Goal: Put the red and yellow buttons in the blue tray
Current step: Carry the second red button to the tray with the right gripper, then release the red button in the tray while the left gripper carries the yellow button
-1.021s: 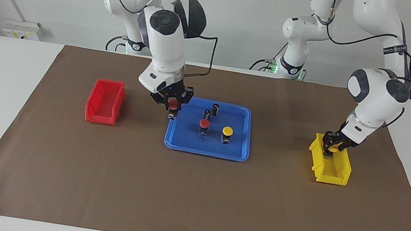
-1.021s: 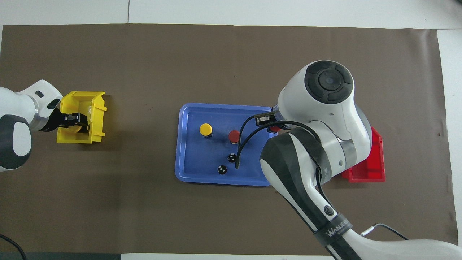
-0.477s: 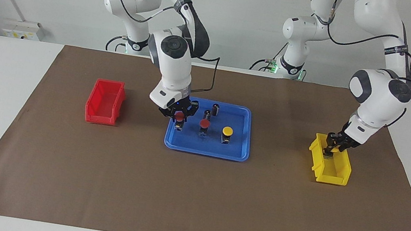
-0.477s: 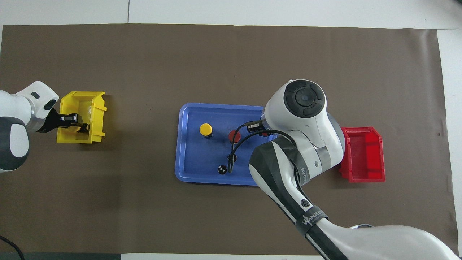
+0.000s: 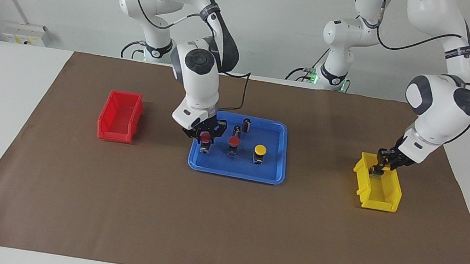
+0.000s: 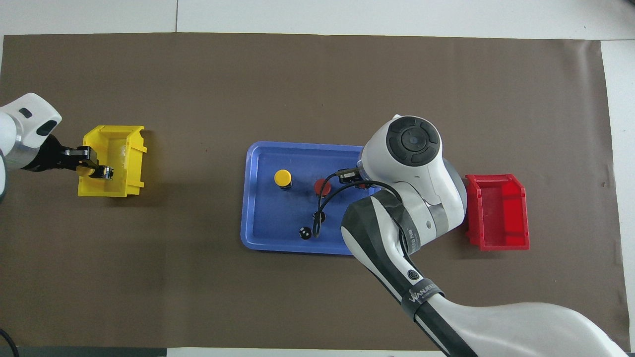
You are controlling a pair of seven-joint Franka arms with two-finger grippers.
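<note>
The blue tray (image 5: 273, 175) lies mid-table and also shows in the overhead view (image 6: 258, 238). A red button (image 5: 233, 141) and a yellow button (image 5: 260, 150) stand in it. My right gripper (image 5: 205, 139) is shut on a second red button (image 5: 205, 136) and holds it low inside the tray, at the end toward the right arm. In the overhead view the arm hides most of it. My left gripper (image 5: 381, 167) is at the yellow bin (image 5: 381, 196), shut on a yellow button (image 6: 88, 171) at the bin's rim.
Two dark capless cylinders (image 5: 246, 124) (image 5: 237, 130) stand in the tray nearer the robots. A red bin (image 5: 121, 116) sits beside the tray toward the right arm's end. Brown matting (image 5: 220, 232) covers the table.
My right gripper has carried the red button from over the tray's rim down into the tray. My left gripper has closed on the yellow button and risen a little at the yellow bin.
</note>
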